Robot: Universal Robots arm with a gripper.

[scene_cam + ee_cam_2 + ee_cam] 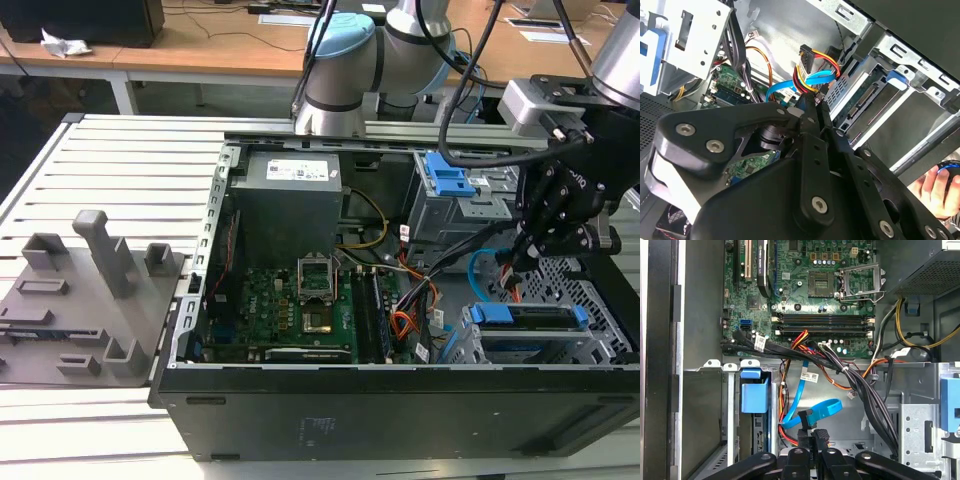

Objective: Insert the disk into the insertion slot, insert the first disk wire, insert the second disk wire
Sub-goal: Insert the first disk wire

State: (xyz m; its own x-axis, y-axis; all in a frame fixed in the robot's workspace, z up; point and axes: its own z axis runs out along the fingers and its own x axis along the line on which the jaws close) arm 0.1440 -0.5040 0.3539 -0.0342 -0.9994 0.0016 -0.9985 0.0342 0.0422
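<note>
The disk (pixel 528 318) is sitting in the slot (pixel 598 345). Just beside it, the gripper (pixel 815 100) is keeping its fingers together, the red wire (pixel 806 54) and blue cable (pixel 822 409) lying at the tips; which one they are pinching, I cannot tell.

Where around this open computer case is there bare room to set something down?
The slatted table at the exterior view's left is bare beyond the grey fixture plate, beside the case. Inside the case it is crowded: the light-blue cable and black cable bundle tangle near the pincer.
</note>
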